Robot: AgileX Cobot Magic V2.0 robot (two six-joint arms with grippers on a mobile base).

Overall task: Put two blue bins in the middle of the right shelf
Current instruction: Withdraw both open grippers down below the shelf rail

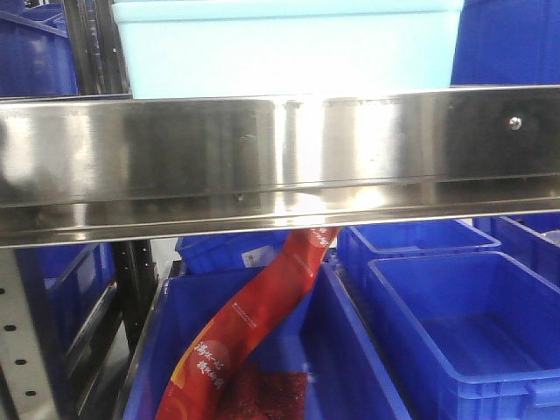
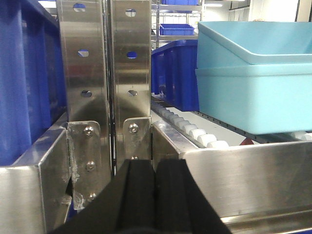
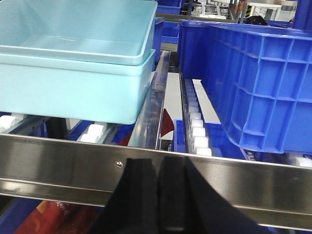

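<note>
Both of my jaws are clenched and hold nothing — my left gripper [image 2: 155,195] shows its two black pads pressed flat together, and my right gripper [image 3: 159,200] looks the same, a thin seam between its pads. Each sits just in front of the steel front rail [image 1: 280,157] of the shelf. Past that rail, the two blue bins [image 3: 78,58] rest on the white rollers [image 3: 197,131] of the shelf, one nested inside the other so that the inner rim stands a little above the outer. A dark blue crate [image 3: 253,78] stands just to their right on the same level — a bare roller lane lies between them. Below the rail, a red printed pouch [image 1: 254,324] leans out of a dark blue lower crate [image 1: 350,367].
</note>
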